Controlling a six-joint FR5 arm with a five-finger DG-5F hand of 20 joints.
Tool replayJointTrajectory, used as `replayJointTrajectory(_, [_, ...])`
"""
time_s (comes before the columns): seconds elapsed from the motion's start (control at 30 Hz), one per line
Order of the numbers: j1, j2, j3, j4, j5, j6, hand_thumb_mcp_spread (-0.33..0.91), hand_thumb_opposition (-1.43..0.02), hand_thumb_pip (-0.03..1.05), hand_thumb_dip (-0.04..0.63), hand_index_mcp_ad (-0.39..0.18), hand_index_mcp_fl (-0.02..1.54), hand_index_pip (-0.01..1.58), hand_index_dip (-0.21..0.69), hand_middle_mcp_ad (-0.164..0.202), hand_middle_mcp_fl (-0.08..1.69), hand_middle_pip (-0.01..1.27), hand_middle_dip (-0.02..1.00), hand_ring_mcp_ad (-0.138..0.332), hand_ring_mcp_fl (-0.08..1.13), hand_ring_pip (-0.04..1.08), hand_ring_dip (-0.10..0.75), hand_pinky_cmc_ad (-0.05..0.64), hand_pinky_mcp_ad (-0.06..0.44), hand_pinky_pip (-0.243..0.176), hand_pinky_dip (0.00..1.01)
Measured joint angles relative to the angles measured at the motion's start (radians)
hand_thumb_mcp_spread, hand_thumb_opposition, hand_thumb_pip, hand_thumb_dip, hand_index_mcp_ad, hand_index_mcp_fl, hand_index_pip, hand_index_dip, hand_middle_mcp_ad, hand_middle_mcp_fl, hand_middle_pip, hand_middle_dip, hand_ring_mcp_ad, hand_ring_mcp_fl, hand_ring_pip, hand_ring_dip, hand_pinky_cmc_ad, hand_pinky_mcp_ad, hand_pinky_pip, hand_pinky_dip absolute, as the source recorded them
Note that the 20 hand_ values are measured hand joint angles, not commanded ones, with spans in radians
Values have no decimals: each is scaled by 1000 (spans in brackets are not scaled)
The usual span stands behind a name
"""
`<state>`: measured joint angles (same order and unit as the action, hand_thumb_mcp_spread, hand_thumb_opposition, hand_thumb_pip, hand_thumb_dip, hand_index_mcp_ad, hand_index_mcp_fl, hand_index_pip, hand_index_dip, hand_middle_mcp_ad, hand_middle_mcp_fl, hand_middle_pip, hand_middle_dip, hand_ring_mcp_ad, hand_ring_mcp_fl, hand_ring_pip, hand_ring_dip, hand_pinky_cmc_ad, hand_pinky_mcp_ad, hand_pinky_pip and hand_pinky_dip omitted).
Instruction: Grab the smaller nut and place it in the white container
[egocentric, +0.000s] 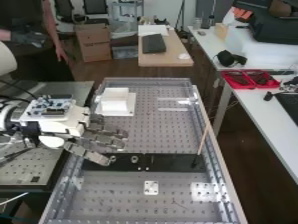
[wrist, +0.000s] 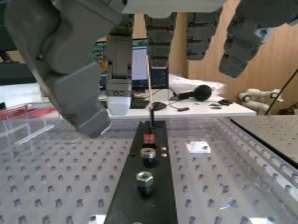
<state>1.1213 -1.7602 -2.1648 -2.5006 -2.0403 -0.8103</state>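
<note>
The hand (egocentric: 96, 140) is over the bench's left side, its fingers relaxed and spread above the left end of the flat black bar (egocentric: 169, 162). To the right of its lowest digit stand the larger nut (egocentric: 113, 158) and the bearing (egocentric: 134, 159). In the wrist view the hand (wrist: 73, 75) hangs open with nothing in its grasp. Beneath it, the larger nut (wrist: 144, 178) and the bearing (wrist: 148, 153) stand in line on the bar, and a sliver of a round metal part (wrist: 136, 222) is nearer the camera. The white container (egocentric: 116, 99) sits beyond the hand.
A thin stick (egocentric: 203, 138) leans up from the bar's right part. A small white plate (egocentric: 151, 187) lies on the perforated bench in front of the bar. Raised metal rails (egocentric: 216, 150) border the bench. Red trays (egocentric: 249, 79) are on the side table.
</note>
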Motion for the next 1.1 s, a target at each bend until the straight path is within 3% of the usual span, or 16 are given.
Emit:
replayJointTrajectory(0.37, [-19,-41,-16,46,-3,-40,405,-843,749,211,-145,0,1559,253,65,2,131,236,162,-3,70,91,419,309,-91,195])
replayJointTrajectory(1.1, [-24,-90,-88,169,1,-48,405,-843,749,211,-152,0,1559,251,65,0,131,236,162,-3,70,91,396,309,-93,188])
